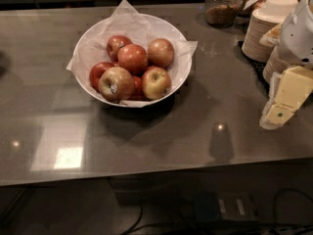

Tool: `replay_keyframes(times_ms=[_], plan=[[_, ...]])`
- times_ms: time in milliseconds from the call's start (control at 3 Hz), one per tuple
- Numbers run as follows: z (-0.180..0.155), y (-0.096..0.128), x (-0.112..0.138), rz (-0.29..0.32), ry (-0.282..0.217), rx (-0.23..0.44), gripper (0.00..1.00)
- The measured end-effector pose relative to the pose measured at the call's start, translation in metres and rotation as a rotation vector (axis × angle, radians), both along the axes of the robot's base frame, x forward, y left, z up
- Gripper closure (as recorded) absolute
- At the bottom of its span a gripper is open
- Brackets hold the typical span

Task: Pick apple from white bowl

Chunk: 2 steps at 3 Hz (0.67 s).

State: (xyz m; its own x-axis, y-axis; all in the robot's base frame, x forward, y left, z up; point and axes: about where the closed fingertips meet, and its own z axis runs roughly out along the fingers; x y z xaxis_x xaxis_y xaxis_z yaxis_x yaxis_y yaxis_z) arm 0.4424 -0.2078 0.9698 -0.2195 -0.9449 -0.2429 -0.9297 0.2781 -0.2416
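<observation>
Grey table (205,131) carrying everything. White bowl (93,40) sitting well left of gripper, apart from it. Gripper (275,119) hanging low at table's right end; open or closed: cannot tell. Apple (156,82) lying in bowl, front, on gripper-facing side.

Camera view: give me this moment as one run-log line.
stage: pre-grasp | claw: frame right, apart from white bowl | apple: in bowl, front right, untouched | bowl on counter

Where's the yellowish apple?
That apple sits front-right in the white bowl beside the stickered apple. The gripper hangs far right in view, near stacked plates.
</observation>
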Motion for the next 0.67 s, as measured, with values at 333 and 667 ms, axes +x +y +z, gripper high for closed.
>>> replay_keyframes(times_ms=[333, 667], plan=[[-0.022, 0.023, 0.015, 0.006, 0.004, 0.148, 0.00], [-0.025, 0.056, 0.033, 0.042, 0.007, 0.357, 0.00]])
